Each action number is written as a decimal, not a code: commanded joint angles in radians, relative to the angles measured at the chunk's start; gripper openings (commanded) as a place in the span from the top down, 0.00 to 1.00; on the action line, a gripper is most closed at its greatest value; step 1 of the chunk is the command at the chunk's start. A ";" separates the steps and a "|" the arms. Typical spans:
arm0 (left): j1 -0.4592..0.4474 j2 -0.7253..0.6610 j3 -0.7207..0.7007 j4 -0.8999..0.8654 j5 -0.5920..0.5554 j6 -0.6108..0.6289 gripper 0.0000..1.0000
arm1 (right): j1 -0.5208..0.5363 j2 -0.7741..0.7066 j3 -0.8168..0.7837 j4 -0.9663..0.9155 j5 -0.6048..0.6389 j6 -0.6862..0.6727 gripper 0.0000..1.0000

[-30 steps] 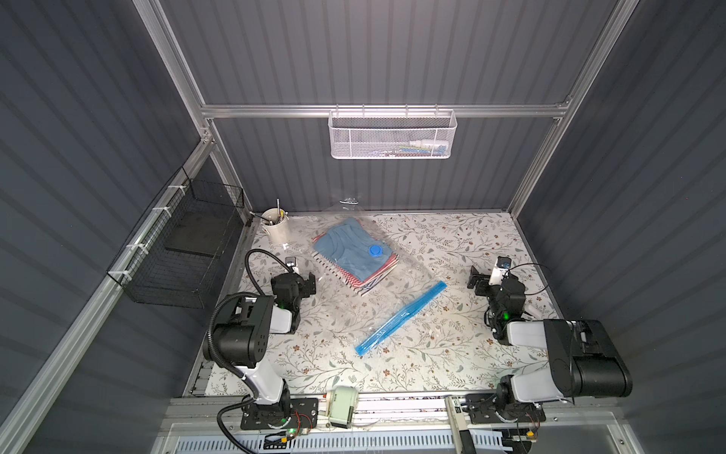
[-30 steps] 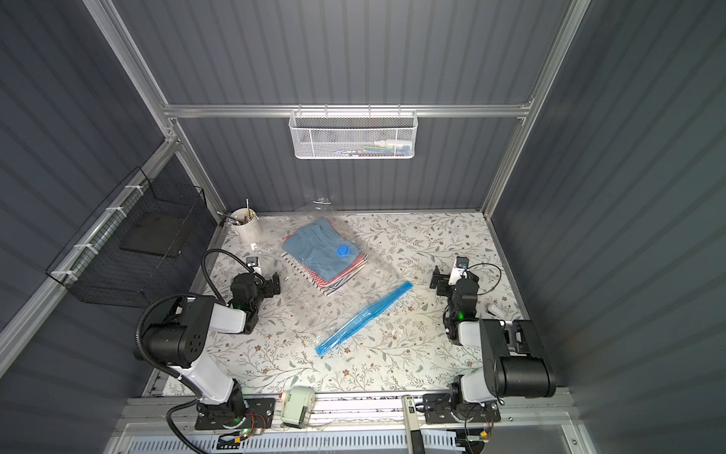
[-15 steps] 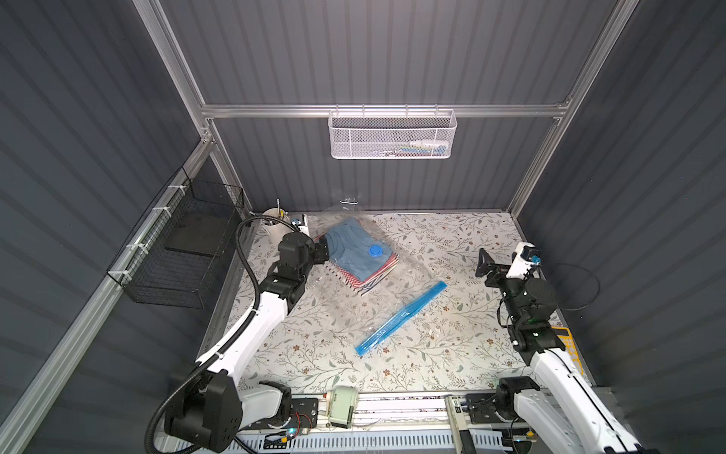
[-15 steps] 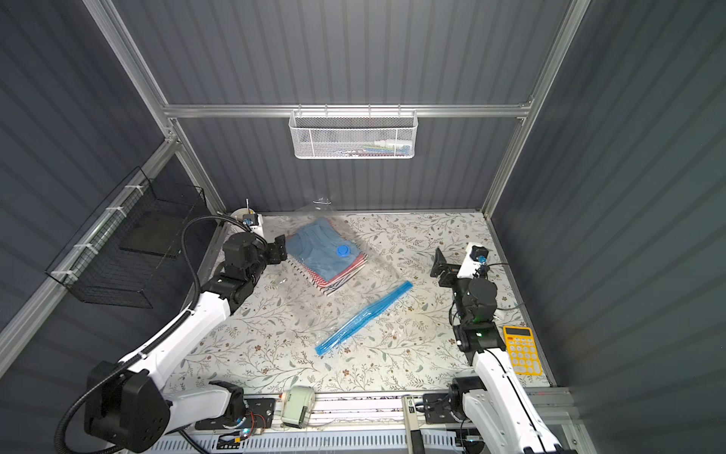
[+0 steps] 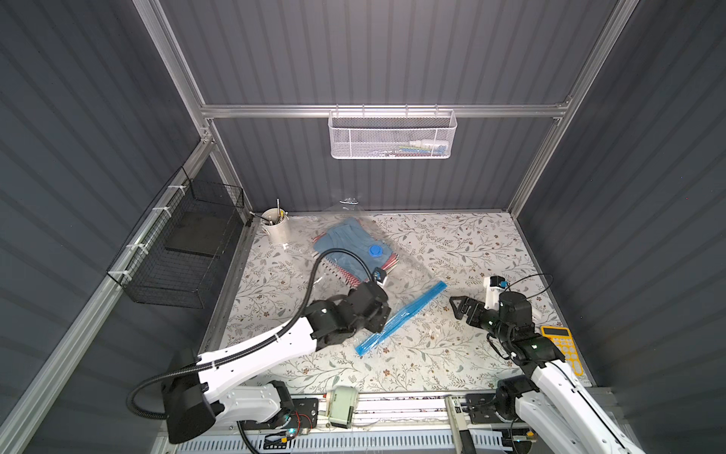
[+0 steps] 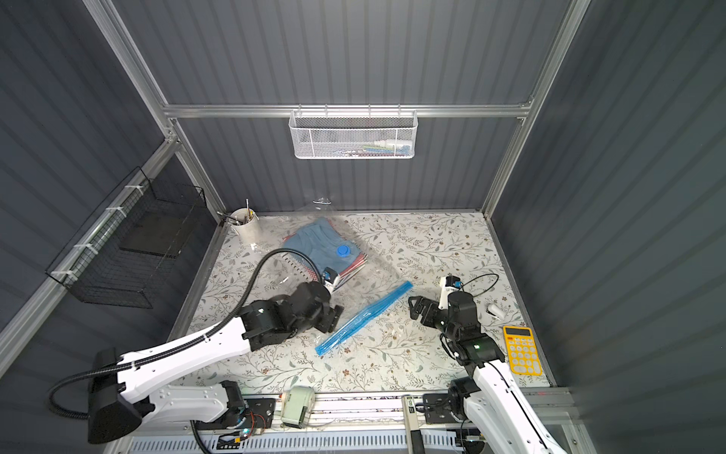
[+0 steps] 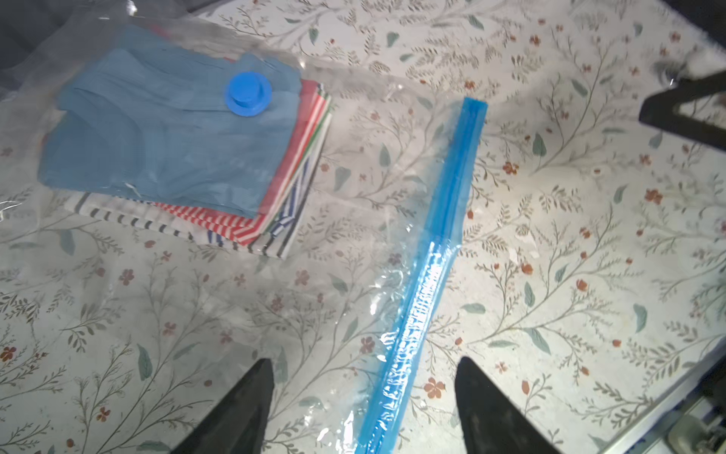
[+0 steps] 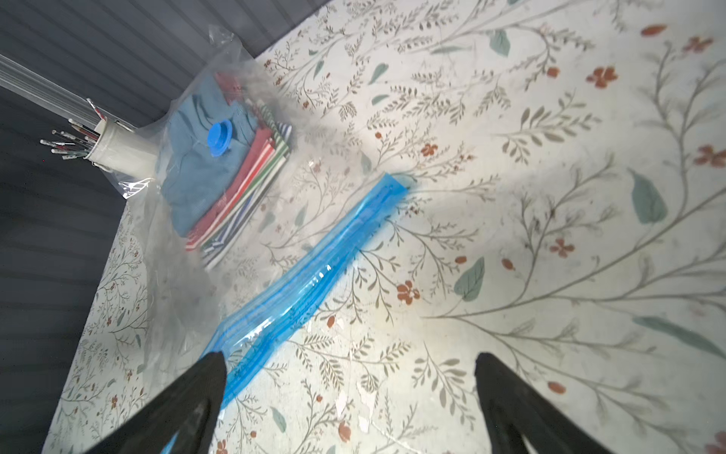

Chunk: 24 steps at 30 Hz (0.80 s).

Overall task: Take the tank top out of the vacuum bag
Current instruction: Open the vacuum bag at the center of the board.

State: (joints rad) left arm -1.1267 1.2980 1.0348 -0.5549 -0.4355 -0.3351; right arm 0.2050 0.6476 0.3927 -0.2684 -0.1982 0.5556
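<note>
The clear vacuum bag (image 5: 410, 275) lies flat on the flowered table. Its blue zip strip (image 5: 400, 318) (image 7: 432, 267) runs slantwise at the near side, and its blue valve cap (image 5: 375, 250) (image 7: 248, 94) sits over the clothes. Inside, a folded blue ribbed top (image 7: 165, 145), which looks like the tank top, lies on striped folded clothes (image 7: 290, 204). My left gripper (image 5: 383, 314) (image 7: 363, 369) is open, one finger on each side of the zip strip. My right gripper (image 5: 455, 308) (image 8: 349, 365) is open above the bare table, just right of the strip's far end.
A white cup of pens (image 5: 277, 232) stands at the back left, touching the bag's corner. A yellow calculator (image 5: 561, 346) and a small white object (image 6: 495, 312) lie by the right edge. A black wire basket (image 5: 184, 251) hangs on the left wall, a white mesh basket (image 5: 393, 135) on the back wall.
Both arms have unfolded from their rest poses. The left gripper went to the bag's back left, then came forward over the zip strip. The right gripper moved in towards the strip.
</note>
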 commanded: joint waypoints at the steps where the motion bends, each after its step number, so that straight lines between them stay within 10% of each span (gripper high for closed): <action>1: -0.081 0.137 0.077 -0.071 -0.151 -0.028 0.26 | 0.004 -0.015 -0.009 -0.047 -0.045 0.061 0.01; 24: -0.150 0.539 0.291 -0.077 -0.235 0.127 0.28 | -0.031 -0.111 -0.140 0.077 -0.262 0.214 0.01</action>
State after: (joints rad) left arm -1.2709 1.8133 1.2896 -0.6353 -0.6556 -0.2493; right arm 0.1764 0.5442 0.2661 -0.2119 -0.4442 0.7631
